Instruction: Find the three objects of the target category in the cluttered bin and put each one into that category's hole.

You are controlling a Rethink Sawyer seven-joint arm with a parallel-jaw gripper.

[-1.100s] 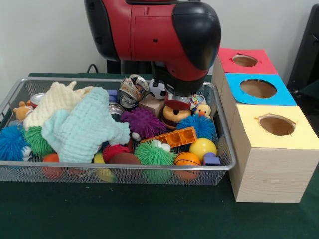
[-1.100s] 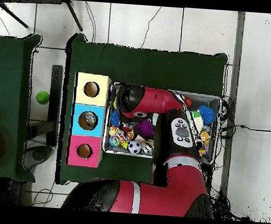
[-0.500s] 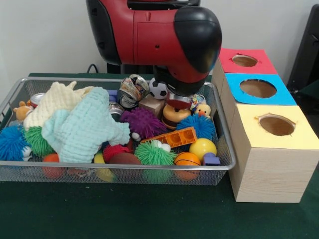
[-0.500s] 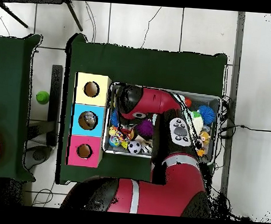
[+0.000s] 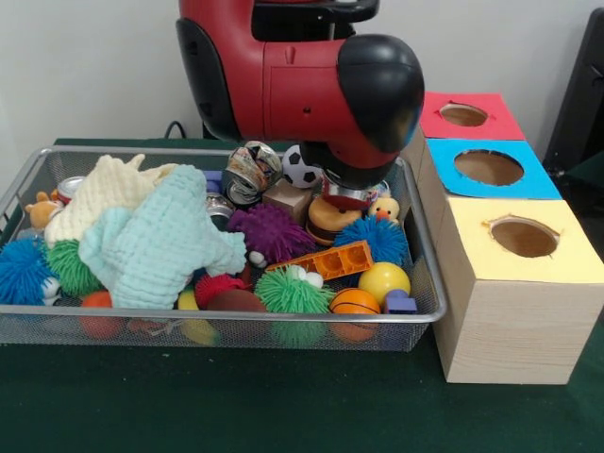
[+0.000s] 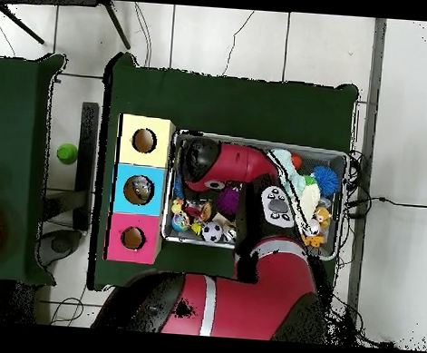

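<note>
In the wire mesh bin [image 5: 28, 179] on the green worktop [image 5: 236, 406], left to right: a blue spiky ball [image 5: 21, 272], a small bear figure [image 5: 41, 209], a green spiky ball [image 5: 68, 266], then a cream knit cloth [image 5: 99, 193] and a pale mint waffle cloth [image 5: 160, 241] heaped over the clutter. Right of these lie a crushed can [image 5: 248, 168], a soccer ball [image 5: 298, 170], a wooden block [image 5: 286, 199], a purple spiky ball [image 5: 272, 232], an orange toy brick [image 5: 326, 260] and a green fuzzy ball [image 5: 293, 291]. The jaws [image 5: 351, 196] hang directly over a stacked brown-and-tan ring toy [image 5: 332, 219]; the arm's bulky head [image 5: 321, 75] hides them, so grip state cannot be told. Beside it: a yellow duck [image 5: 383, 209], a blue spiky ball [image 5: 376, 238], a yellow ball [image 5: 383, 280]. Right of the bin stand three wooden boxes with round holes, yellow-topped [image 5: 524, 241], blue-topped [image 5: 488, 168], red-topped [image 5: 464, 115].
</note>
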